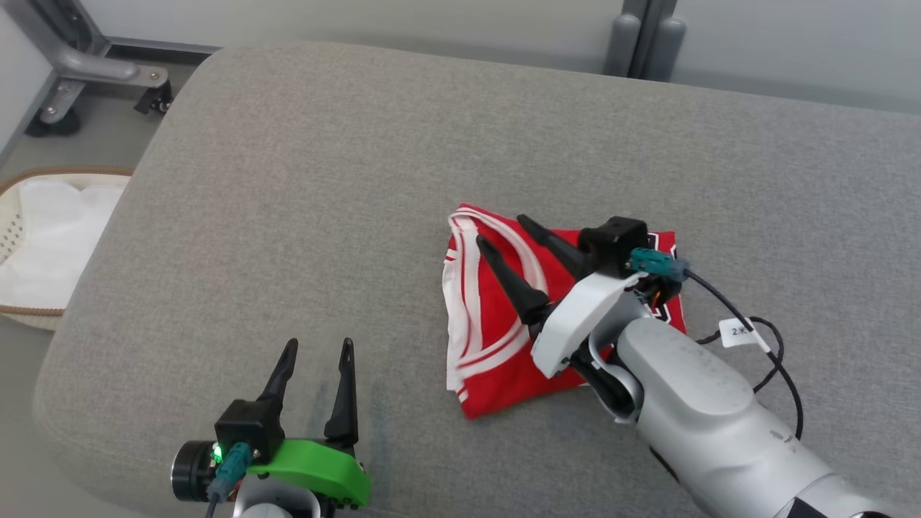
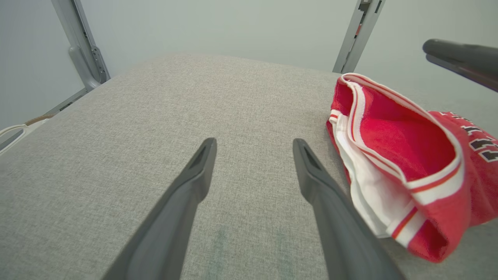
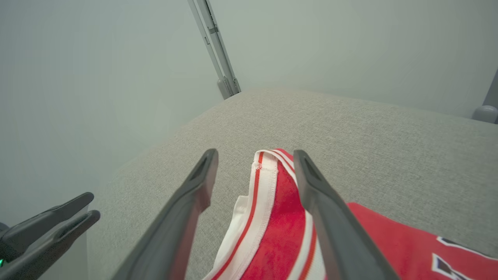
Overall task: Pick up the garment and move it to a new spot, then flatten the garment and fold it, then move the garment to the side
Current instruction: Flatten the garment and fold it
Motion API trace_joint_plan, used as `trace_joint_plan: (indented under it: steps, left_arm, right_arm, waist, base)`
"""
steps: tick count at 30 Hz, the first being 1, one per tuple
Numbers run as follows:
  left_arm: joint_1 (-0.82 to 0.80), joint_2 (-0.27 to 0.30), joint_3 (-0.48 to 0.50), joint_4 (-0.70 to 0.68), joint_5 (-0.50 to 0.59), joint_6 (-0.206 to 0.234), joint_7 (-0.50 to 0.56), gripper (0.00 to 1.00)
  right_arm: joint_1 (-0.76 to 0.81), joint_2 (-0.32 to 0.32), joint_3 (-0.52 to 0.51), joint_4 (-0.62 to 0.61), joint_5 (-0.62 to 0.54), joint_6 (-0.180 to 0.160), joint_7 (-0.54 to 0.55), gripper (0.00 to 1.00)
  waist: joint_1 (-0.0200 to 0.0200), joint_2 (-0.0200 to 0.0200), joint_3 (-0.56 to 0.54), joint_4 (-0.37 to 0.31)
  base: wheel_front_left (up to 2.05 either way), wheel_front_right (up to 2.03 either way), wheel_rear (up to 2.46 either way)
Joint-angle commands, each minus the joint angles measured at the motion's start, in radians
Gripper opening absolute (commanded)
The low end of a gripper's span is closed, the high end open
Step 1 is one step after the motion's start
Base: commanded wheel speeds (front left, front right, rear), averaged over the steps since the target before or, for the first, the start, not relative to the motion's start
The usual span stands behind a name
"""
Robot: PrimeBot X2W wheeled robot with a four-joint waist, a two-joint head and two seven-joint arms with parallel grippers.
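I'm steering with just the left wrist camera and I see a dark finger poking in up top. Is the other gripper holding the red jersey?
Observer: No. The right gripper is open over the red jersey, not clamped on it.
Operator: Is the jersey folded up?
Observer: Yes. From the head view it's a rough square packet lying on the grey cushion.
Operator: Is anything on the floor?
Observer: A white basket with white cloth in it sits off the cushion's left end.
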Motion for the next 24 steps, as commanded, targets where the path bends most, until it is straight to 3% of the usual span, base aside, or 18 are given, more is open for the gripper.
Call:
trace_joint_plan:
  steps: [1,13,19,24]
  left_arm:
    - [-0.018,0.003,0.007,-0.004,0.007,0.001,0.000,1.00]
    - [-0.037,0.003,0.057,-0.003,0.072,-0.011,0.000,1.00]
    - [-0.016,0.003,0.089,0.004,0.098,-0.014,0.000,1.00]
    - [0.013,0.003,0.113,0.013,0.114,-0.018,0.000,1.00]
  right_arm:
    - [0.006,-0.008,-0.037,-0.005,-0.027,-0.001,-0.001,1.00]
    - [0.195,-0.019,-0.524,-0.111,-0.381,-0.001,-0.001,1.00]
    - [0.300,-0.016,-0.666,-0.163,-0.482,-0.001,-0.001,1.00]
    - [0.378,-0.010,-0.724,-0.188,-0.527,-0.001,-0.001,1.00]
  waist:
    - [0.0000,0.0000,-0.006,-0.024]
    - [0.0000,0.0000,-0.041,-0.160]
    - [0.0000,0.0000,-0.064,-0.216]
    - [0.0000,0.0000,-0.093,-0.249]
  base:
    - [0.00,0.00,0.00]
    - [0.00,0.00,0.00]
    - [0.00,0.00,0.00]
    - [0.00,0.00,0.00]
